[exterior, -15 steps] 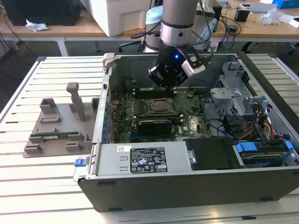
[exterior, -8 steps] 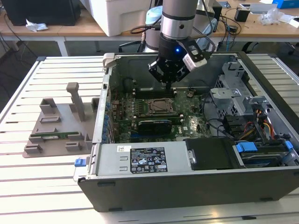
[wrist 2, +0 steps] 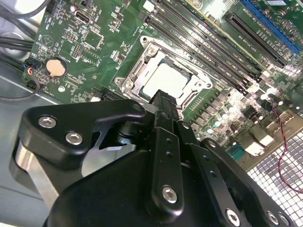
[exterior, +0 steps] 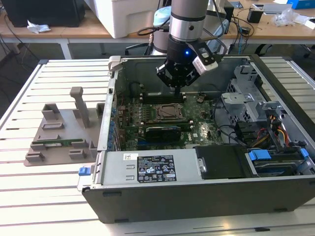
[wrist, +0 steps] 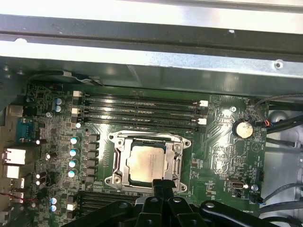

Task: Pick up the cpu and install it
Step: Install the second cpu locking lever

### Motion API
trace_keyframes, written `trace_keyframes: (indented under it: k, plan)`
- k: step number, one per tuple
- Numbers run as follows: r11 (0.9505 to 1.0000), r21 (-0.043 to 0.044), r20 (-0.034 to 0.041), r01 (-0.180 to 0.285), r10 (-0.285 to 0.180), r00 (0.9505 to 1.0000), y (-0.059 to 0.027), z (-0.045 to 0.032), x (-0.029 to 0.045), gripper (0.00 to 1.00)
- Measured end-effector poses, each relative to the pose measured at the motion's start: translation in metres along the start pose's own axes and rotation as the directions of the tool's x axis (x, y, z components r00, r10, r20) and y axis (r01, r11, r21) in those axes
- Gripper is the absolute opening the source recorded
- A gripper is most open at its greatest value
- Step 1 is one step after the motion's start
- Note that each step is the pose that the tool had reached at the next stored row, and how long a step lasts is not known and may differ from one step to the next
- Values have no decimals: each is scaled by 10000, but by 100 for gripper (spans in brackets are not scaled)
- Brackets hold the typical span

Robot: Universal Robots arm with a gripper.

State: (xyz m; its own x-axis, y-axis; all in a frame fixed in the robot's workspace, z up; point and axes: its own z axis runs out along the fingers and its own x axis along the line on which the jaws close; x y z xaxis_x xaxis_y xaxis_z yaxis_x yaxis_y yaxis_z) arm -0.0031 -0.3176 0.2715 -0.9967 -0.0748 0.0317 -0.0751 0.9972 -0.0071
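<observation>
While memory slots (wrist: 142,111) flank it, cpu (wrist: 147,163) sits socketed.

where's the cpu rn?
The cpu sits in the motherboard socket in both wrist views, beside the memory slots, with the gripper just above the socket's edge.

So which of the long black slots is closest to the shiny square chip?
The long black slot right beside the socket frame that holds the cpu. The other slots in that row lie farther off, towards the case wall.
</observation>
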Motion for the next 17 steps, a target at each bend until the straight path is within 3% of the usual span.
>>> trace_keyframes:
  k: [5, 8, 17]
  plan:
    - [10000, -12, 1, 2, -2, 10000, -16, 0, 1, 11]
    - [10000, -77, 6, 3, -3, 10000, -71, 4, 9, 11]
    - [10000, -85, 7, 2, -2, 10000, -245, 39, 30, 11]
